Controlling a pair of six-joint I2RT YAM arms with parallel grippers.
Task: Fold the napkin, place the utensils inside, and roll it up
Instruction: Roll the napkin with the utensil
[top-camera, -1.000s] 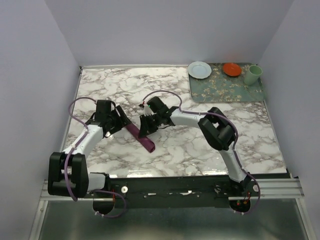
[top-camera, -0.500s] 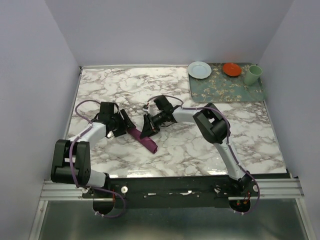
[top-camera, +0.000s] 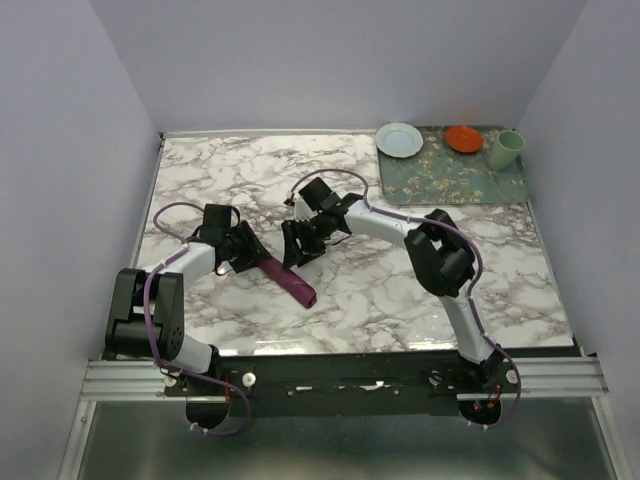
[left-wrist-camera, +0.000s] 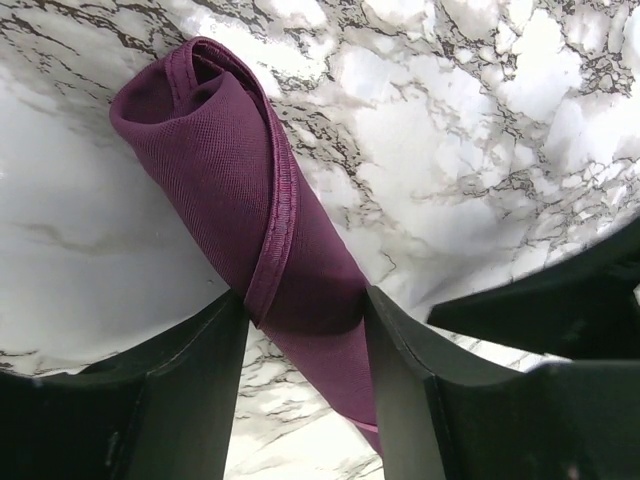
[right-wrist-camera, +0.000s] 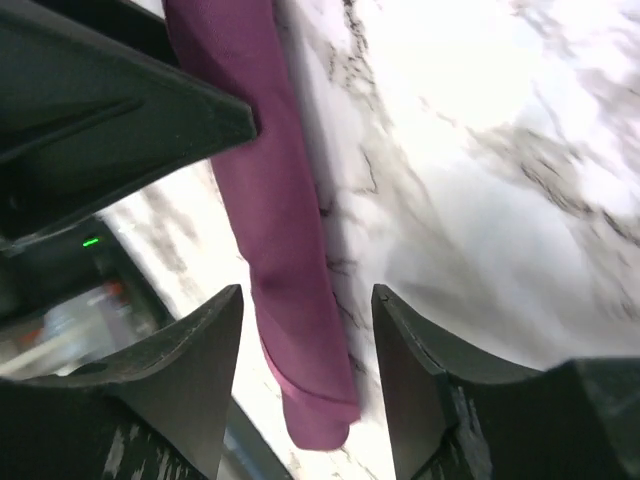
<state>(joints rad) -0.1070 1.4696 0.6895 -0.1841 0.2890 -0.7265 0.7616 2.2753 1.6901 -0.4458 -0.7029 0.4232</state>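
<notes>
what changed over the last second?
Left claw closed in on the rolled napkin, fingers now against both its sides. Right claw opened and straddles the roll, not gripping. Napkin and green mat stayed put.

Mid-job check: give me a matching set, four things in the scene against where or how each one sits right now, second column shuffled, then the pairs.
Things
1. napkin
2. right tool
3. cup
4. pale blue plate

States
A. sits on the far left corner of the floral mat
B. rolled into a tube, lying on the marble table
C. open, straddling the roll
D. stands upright at the mat's far right corner

Pairs: 1-B; 2-C; 3-D; 4-A
</notes>
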